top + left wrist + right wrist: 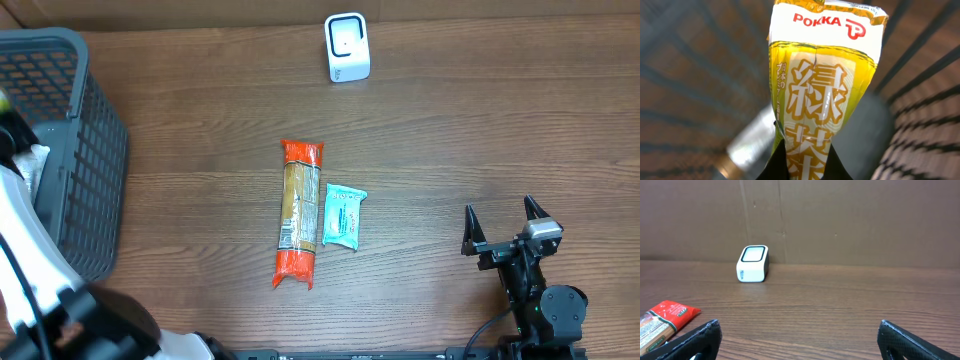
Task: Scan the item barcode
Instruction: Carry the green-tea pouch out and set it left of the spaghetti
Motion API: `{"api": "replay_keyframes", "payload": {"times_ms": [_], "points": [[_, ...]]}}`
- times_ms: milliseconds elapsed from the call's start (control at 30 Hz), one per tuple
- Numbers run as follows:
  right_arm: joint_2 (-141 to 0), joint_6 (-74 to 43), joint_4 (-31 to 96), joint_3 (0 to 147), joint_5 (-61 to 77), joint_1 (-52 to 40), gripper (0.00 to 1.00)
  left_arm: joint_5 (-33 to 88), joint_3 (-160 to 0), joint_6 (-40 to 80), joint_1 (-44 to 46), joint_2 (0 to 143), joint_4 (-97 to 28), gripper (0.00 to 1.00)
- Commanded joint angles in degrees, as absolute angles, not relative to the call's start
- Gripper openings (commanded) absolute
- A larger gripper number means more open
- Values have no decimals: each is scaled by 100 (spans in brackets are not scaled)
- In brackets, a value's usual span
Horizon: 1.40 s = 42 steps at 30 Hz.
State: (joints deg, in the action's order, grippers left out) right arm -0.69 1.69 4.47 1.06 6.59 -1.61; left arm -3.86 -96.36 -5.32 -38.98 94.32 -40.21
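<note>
Fingers (771,170) of the left gripper (802,162) are pinched tight on a yellow drink pack (825,75), up above the grey basket (85,130). Right gripper (499,210) sits wide open over the table (450,120), well away from the white scanner (347,47).

On the brown wooden table (480,120) we see a long, orange-ended plastic packet (299,212) lying just beside a small teal pouch (344,216), and a dark grey plastic mesh basket (100,170) well apart at the left edge.
</note>
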Motion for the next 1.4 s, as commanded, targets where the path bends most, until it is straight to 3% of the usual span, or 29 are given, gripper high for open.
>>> {"api": "replay_keyframes", "payload": {"times_ms": [0, 133, 300, 500, 833, 1267, 1300, 1367], "points": [[-16, 172, 421, 45, 602, -191, 100, -875, -10232, -213, -3498, 8750, -4049, 4], [-16, 172, 421, 45, 604, -191, 100, -1111, -10280, -211, -2862, 8217, -4178, 4], [-16, 172, 421, 45, 602, -191, 100, -1022, -10280, 690, -1817, 7854, -5483, 4], [-16, 172, 421, 45, 602, -191, 100, 32, -9996, 1081, -637, 8136, -6711, 4], [-16, 172, 421, 45, 602, -191, 100, 263, -8412, 1608, 639, 9288, -6425, 4], [-16, 172, 421, 45, 604, -191, 100, 764, -7679, 1846, 1109, 10812, -6110, 4], [-16, 172, 421, 45, 604, -191, 100, 871, -7679, 1841, 1133, 10833, -6123, 9], [-16, 172, 421, 45, 604, -191, 100, 1037, -7686, 1841, 1160, 10829, -6171, 31]]}}
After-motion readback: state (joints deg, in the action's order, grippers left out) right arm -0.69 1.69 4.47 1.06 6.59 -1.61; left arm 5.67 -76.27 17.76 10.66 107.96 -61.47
